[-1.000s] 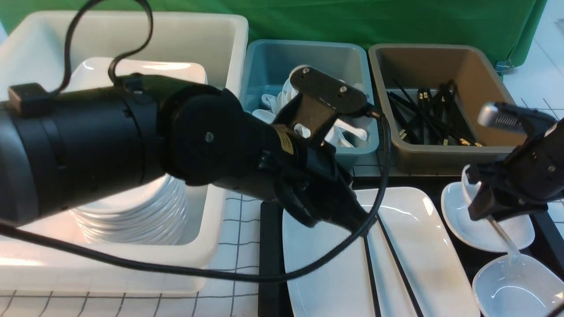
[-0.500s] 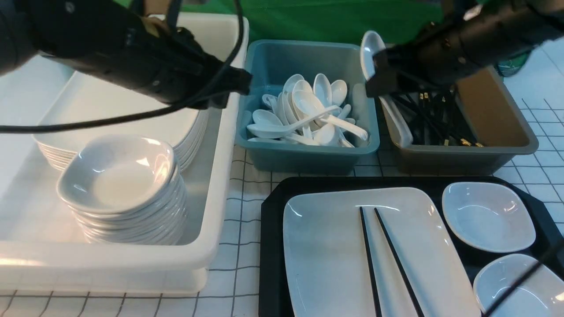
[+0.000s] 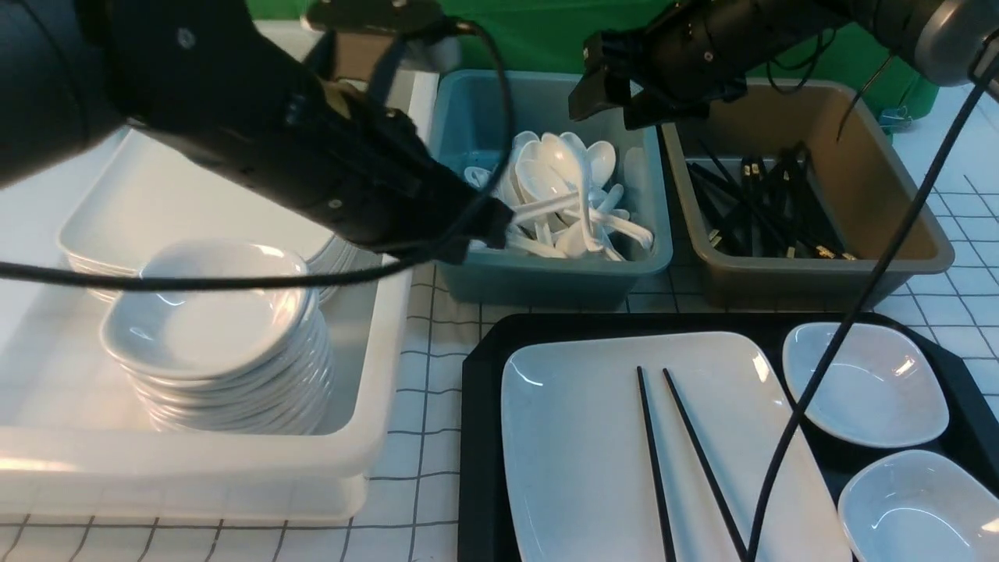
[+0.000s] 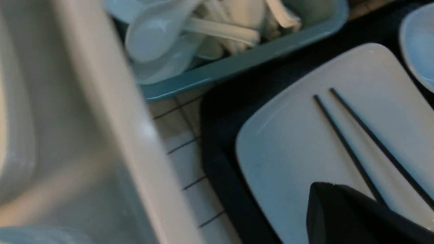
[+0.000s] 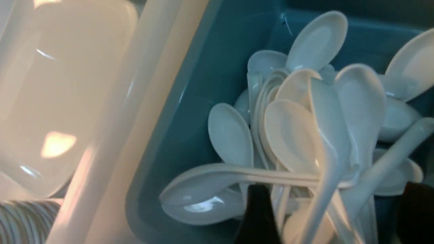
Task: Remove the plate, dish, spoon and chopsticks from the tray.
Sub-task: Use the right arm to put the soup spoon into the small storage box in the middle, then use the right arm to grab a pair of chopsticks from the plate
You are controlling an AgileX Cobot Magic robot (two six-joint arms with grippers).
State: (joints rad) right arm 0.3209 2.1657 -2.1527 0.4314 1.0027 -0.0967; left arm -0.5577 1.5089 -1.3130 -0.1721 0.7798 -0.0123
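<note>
"Black plastic tray with cut corners and a raised rim: what sits on it?"

"A large glossy white rectangular plate, with a pair of thin black chopsticks lying side by side on it. Beside the plate are a small rounded-square white dish and a second dish of the same kind. No spoon shows on the part of the tray in view."

"So where is the spoon?"

"Directly under the right gripper, in a teal plastic bin heaped with glossy white Chinese soup spoons. One white soup spoon lies on top of the heap, its handle running between the fingers without touching either. I judge it to be the tray's spoon, though it looks like the rest."

"Is the gripper holding it?"

"No. Its two dark fingers stand well apart, with nothing clamped."

"And the left gripper?"

"Its fingers are pressed together and empty. The plate and chopsticks lie below and just ahead of its tips. On its left is a big white plastic bin holding stacked white dishes."

"How far along is the job?"

"By my reckoning only the spoon is done. Chopsticks, plate and dishes are left. A brown plastic bin of black sticks, to the right gripper's right, looks the likely home for the pair."
</note>
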